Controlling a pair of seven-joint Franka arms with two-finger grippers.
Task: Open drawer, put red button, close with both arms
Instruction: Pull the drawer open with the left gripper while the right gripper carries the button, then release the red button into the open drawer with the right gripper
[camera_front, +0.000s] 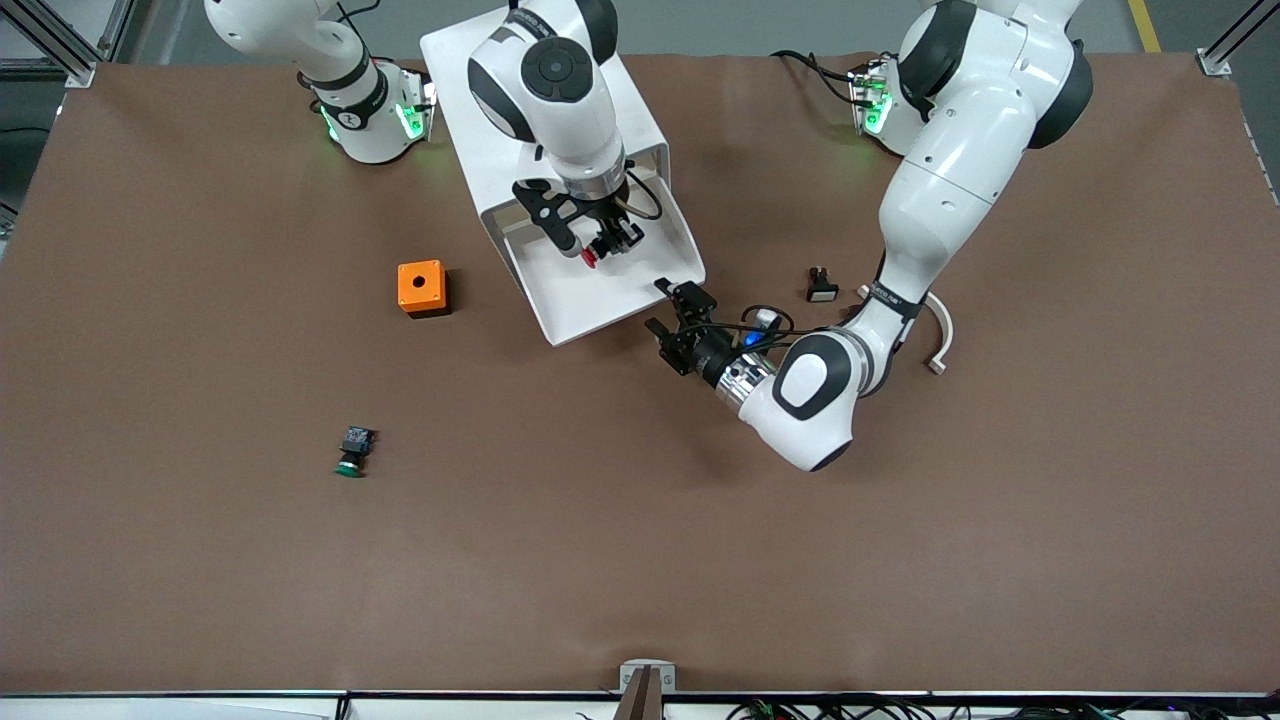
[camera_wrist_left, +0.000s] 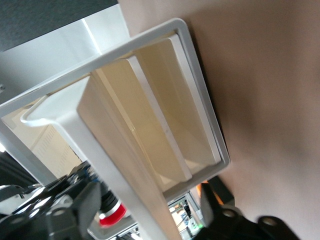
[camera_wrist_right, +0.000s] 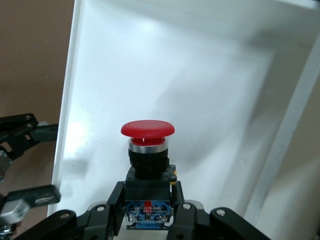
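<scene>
Drawer (camera_front: 610, 290) pulled out of the white cabinet (camera_front: 530, 100), tray open toward the front camera. Right end effector (camera_front: 600, 245) hangs over the drawer tray, clenched on the red button (camera_wrist_right: 147, 129); fingers (camera_wrist_right: 176, 197) clamp its black-and-blue body, red cap pointing sideways over the white tray floor. Left end effector (camera_front: 672, 318) sits at the drawer's front corner toward the left arm's end, fingers spread, nothing held. On the counter (camera_front: 700, 560): orange box (camera_front: 421, 288) beside the cabinet toward the right arm's end, green button (camera_front: 353, 452) nearer the front camera, black piece with white face (camera_front: 821, 286) near the left arm.
</scene>
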